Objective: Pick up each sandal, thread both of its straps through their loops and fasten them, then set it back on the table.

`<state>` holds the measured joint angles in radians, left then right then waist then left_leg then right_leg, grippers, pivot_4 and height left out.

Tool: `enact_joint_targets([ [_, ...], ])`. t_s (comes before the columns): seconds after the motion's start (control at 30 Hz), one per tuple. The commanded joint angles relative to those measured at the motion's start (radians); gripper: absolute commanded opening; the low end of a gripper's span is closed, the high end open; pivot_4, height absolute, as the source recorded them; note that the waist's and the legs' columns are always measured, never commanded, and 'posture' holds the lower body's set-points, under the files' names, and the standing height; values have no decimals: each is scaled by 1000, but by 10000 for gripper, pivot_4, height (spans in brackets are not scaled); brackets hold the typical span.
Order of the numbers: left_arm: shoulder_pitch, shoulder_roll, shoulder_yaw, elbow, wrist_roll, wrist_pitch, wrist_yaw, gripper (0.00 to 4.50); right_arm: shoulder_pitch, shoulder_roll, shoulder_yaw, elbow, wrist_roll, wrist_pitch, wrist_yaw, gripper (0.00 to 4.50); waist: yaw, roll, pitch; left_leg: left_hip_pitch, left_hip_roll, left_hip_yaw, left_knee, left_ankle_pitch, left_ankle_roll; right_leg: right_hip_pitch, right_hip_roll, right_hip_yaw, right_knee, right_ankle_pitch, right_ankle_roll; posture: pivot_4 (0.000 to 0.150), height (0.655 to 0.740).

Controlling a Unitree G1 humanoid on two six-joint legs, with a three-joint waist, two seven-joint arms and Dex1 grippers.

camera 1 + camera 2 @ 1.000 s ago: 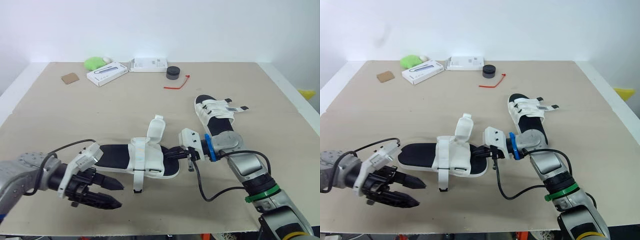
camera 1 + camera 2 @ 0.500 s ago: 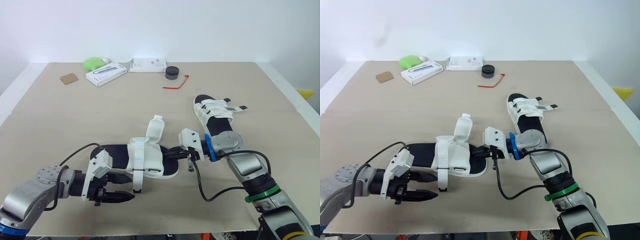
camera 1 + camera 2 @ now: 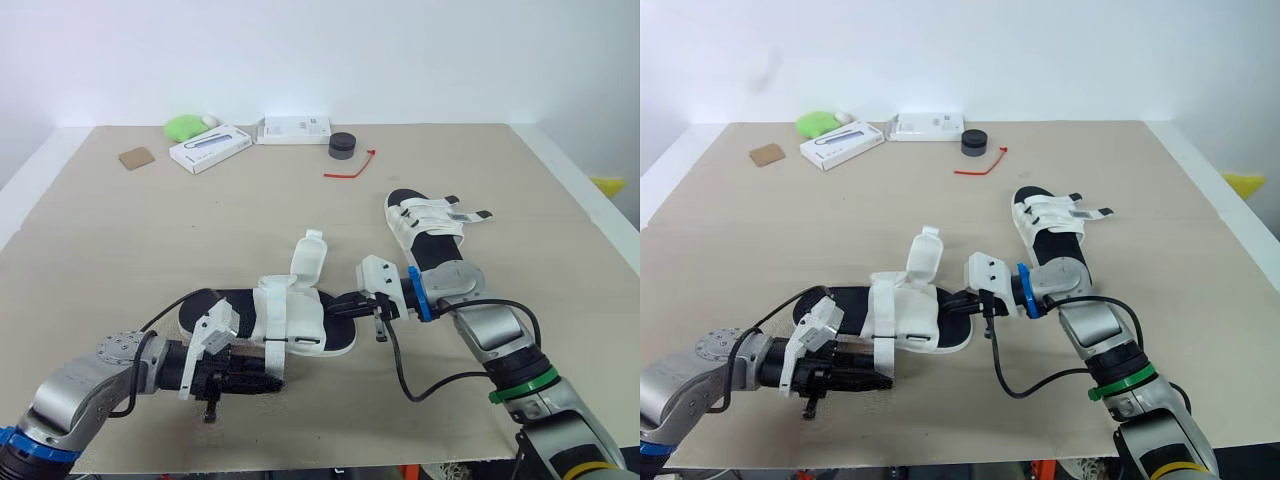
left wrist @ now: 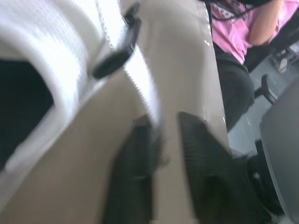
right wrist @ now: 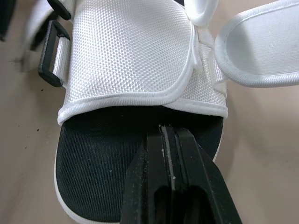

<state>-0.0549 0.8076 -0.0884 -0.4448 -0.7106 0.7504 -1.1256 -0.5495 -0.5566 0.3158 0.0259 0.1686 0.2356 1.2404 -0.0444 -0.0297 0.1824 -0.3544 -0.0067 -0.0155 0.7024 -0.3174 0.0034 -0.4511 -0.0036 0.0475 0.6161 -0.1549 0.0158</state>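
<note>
A black puck (image 3: 343, 145) has a red tie (image 3: 352, 168) just in front; to its left lie a white box (image 3: 294, 129), another box (image 3: 211, 148), a green lump (image 3: 185, 126) and a cardboard scrap (image 3: 136, 157).

left gripper (image 3: 266, 381) jaws ajar, right gripper (image 3: 338, 307) jaws closed

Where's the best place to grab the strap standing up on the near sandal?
Probably the strap by its rounded free tip, from above: it stands upright, clear of the sandal, so its two flat faces are open to a pinch.

Open table (image 3: 150, 230) separates the near sandal (image 3: 290, 318) from the far boxes (image 3: 210, 148).
</note>
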Motion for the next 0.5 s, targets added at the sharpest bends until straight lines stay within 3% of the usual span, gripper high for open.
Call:
enact_joint_targets([
  [0.03,6,28,29,-34,-52,15,-41,1122,-15,-5,-6,-25,4,-2,4,0,0,0,0,0,0,0,0,0,0,0,0,0,0,0,0,1500,7400],
  [0.5,137,71,46,-125,-68,-16,-57,1122,-12,-2,-5,-31,6,2,3,0,0,0,0,0,0,1,0,0,0,0,0,0,0,0,0,1500,7400],
])
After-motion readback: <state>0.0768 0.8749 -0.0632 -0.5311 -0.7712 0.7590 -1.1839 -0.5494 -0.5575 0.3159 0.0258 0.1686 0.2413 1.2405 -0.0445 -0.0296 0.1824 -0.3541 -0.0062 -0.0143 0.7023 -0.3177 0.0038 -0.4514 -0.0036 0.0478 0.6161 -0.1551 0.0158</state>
